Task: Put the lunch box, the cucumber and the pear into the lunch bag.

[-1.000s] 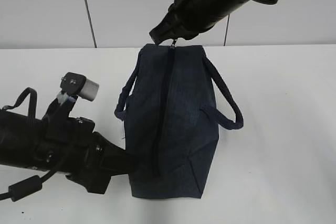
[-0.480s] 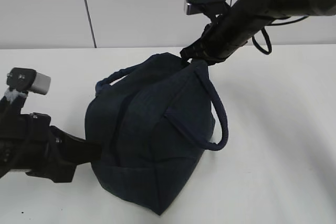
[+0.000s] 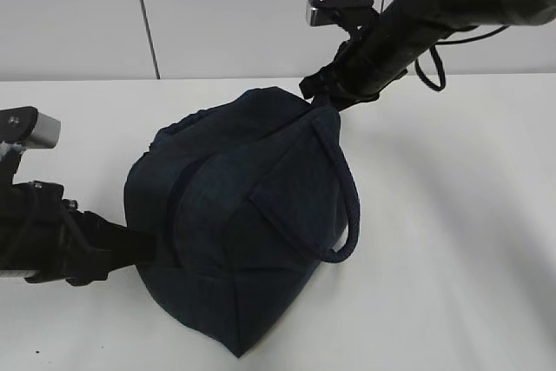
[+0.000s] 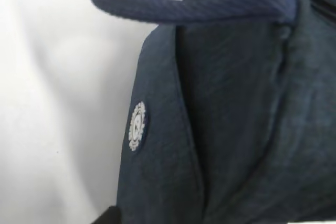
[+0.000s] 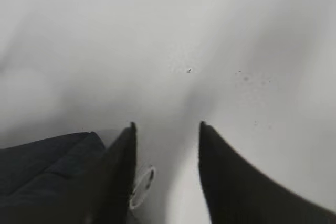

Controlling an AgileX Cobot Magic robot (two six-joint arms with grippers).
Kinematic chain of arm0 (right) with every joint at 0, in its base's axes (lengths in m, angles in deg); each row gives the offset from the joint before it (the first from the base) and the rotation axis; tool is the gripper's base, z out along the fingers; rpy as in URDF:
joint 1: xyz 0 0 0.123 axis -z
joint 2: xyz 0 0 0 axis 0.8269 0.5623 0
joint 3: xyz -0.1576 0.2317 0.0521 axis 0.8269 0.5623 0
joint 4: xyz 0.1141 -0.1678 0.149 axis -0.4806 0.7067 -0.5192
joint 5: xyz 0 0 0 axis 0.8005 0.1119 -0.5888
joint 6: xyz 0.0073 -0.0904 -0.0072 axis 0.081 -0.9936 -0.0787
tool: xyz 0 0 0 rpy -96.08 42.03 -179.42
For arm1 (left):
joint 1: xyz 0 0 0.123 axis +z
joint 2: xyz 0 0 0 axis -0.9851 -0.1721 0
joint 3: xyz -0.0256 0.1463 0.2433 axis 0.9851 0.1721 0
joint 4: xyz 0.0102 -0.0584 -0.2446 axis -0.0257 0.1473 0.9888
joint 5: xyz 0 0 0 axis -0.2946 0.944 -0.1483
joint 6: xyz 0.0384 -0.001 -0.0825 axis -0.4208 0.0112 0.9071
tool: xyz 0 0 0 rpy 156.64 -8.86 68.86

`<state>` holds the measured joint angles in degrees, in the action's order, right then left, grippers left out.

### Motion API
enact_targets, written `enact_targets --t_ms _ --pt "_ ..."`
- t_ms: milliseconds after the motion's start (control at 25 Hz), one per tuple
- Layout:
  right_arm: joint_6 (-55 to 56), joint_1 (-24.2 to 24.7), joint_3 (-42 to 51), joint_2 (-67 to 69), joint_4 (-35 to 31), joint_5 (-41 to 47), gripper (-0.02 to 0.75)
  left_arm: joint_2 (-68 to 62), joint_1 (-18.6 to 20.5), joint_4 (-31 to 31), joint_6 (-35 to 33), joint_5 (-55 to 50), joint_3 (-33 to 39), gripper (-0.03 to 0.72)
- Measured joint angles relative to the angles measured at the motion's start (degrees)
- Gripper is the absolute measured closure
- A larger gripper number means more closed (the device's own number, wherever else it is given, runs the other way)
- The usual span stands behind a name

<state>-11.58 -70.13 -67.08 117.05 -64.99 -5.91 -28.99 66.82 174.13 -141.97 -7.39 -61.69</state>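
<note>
White tabletop and pale panelled wall, with your lunch bag (image 3: pixel 230 223) slumped in the middle between both arms.

Your right gripper (image 3: pixel 320 91) sits at the bag's far top corner; in the right wrist view its two dark fingers (image 5: pixel 118 174) stand apart, with the metal ring pull (image 5: pixel 142 187) just inside the left one, and you cannot tell whether it is touched. Your left gripper (image 3: pixel 143 249) presses against the bag's near left side; its jaws stand about half open. The left wrist view shows navy cloth, one loop handle (image 4: pixel 184 6) and a small round white badge (image 4: pixel 137 126).
</note>
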Motion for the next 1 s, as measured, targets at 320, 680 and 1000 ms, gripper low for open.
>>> enact_targets --t_ms 320,680,1000 --pt "1.88 2.78 -9.2 -4.33 4.05 19.07 0.122 2.7 0.05 -24.22 26.91 -2.15 0.07 0.309" --pt "17.11 2.77 -9.85 -11.0 16.21 30.81 0.179 23.04 0.05 -54.2 58.73 -4.84 -1.18 0.34" --pt "21.12 2.78 -1.09 -25.21 17.7 31.18 0.186 40.61 0.05 -72.25 79.46 -13.82 -4.2 0.341"
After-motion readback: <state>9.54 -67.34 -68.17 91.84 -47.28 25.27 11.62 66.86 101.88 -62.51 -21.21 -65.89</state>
